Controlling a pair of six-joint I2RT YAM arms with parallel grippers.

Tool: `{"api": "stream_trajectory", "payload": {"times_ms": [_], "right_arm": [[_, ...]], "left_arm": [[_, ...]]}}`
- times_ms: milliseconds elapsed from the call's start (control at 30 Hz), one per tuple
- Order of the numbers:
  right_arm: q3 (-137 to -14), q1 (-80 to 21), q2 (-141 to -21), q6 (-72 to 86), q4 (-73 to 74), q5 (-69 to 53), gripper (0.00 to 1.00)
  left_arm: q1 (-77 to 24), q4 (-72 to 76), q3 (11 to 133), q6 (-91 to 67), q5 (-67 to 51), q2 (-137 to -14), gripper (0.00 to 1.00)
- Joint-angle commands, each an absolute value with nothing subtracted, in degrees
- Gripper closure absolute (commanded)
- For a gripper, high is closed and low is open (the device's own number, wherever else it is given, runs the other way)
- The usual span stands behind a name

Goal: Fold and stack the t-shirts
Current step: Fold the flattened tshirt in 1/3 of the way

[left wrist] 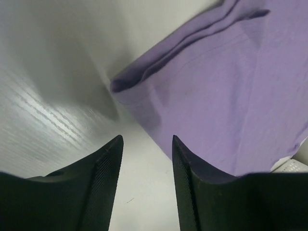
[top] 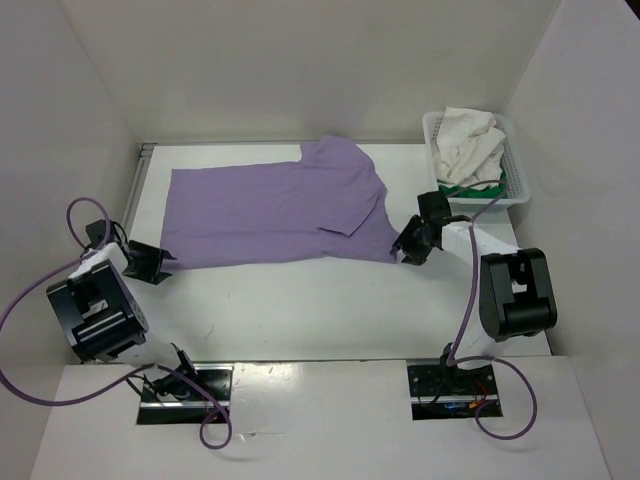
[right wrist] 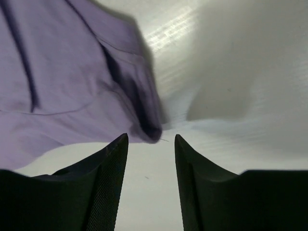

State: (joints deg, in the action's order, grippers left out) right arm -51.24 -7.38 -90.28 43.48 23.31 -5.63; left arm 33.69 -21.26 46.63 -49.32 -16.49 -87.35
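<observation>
Top external view: the lavender purple t-shirt (top: 270, 210) is seen spread flat over the far half of the table (top: 300, 310). Its long side runs left to right, and one sleeve juts toward the far edge near its right end. A white mesh basket (top: 433, 128) is set at the far right corner of the table. The cream white t-shirt (top: 470, 140) is heaped in it, and a strip of the bright green t-shirt (top: 490, 187) is visible under the cream one at the basket's near side.

The left gripper (top: 163, 262) is placed low at the near left corner of the lavender shirt, close to the table's left edge. In the left wrist view its fingers (left wrist: 108, 168) are held moderately apart with the shirt's edge reaching in between the tips. The rest of the shirt lies just ahead of the tips and to their right, and nothing is gripped.

The right gripper (top: 402, 252) is placed at the shirt's near right corner. In the right wrist view its fingers (right wrist: 110, 168) are likewise parted. A doubled corner of the lavender cloth lies between the tips and is not held.
</observation>
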Motion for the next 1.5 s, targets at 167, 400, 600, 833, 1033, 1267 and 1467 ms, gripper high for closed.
{"api": "stream_trajectory", "payload": {"times_ms": [167,400,600,833,1033,1267,1467], "right_arm": [[-49.3,-8.1,-94.3,44.6,17.0,-5.9,0.50],[-55.3,-7.6,-97.6,45.6,16.7,-0.5,0.98],[-53.0,-3.7,-92.6,45.1,20.9,1.6,1.00],[-43.3,-2.5,-85.2,46.8,23.5,-1.9,1.00],[-39.9,0.0,-75.9,48.0,26.8,-1.3,0.94],[-48.6,0.0,-72.2,43.0,30.0,-1.9,0.39],[-55.5,-8.8,-79.9,41.8,24.9,-6.7,0.93]], "left_arm": [[34.0,-17.0,47.3,-48.0,-18.4,-94.0,0.70],[34.0,-16.3,48.4,-47.5,-18.3,-96.6,1.00],[34.0,-16.3,49.0,-46.4,-17.8,-96.5,1.00],[33.5,-20.5,44.6,-44.2,-18.3,-92.6,1.00],[33.5,-27.0,41.7,-42.1,-20.3,-84.7,0.51],[31.7,-31.9,45.6,-40.2,-24.3,-77.3,0.20],[19.8,-25.4,47.5,-40.9,-24.4,-75.3,0.85]]}}
